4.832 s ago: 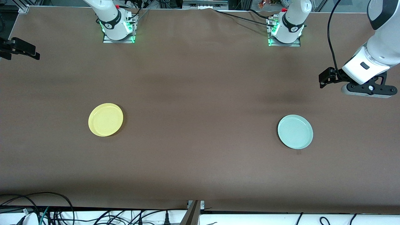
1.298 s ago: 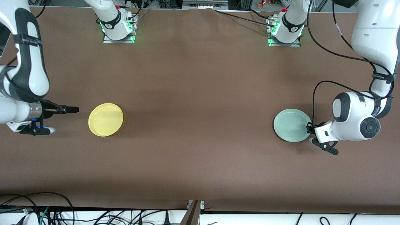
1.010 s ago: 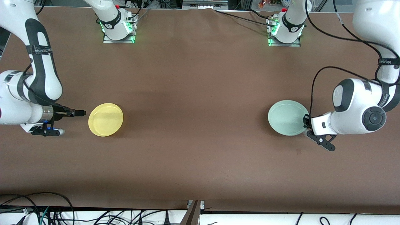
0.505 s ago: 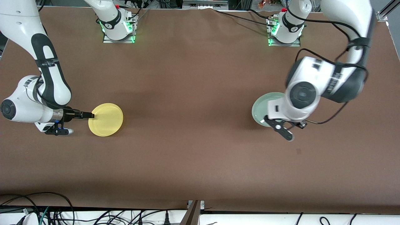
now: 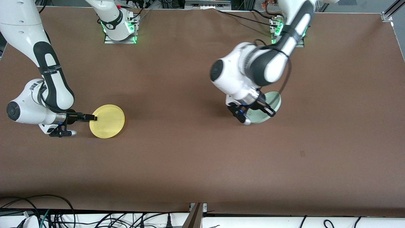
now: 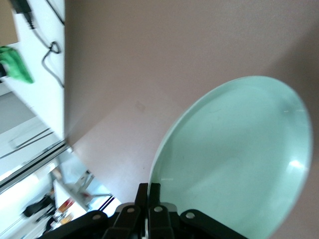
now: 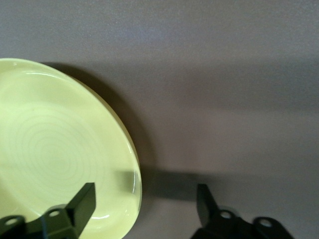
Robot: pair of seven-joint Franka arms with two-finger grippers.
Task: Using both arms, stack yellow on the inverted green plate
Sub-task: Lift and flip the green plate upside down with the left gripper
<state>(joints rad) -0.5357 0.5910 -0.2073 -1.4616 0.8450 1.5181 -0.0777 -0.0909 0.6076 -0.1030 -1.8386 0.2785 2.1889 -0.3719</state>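
The yellow plate lies upright on the brown table toward the right arm's end. My right gripper is low at its edge and open. In the right wrist view the plate's rim runs between the two fingers of the right gripper; one finger is over the plate's inside. My left gripper is shut on the rim of the pale green plate and holds it tilted in the air over the table. The left wrist view shows the left gripper pinching the green plate.
The arm bases stand at the table's farthest edge from the front camera. Cables hang past the table's nearest edge. Brown table surface stretches between the two plates.
My left gripper took the green plate by its rim, lifted it, tilted it and carried it toward the table's middle. My right gripper moved up to the yellow plate's rim.
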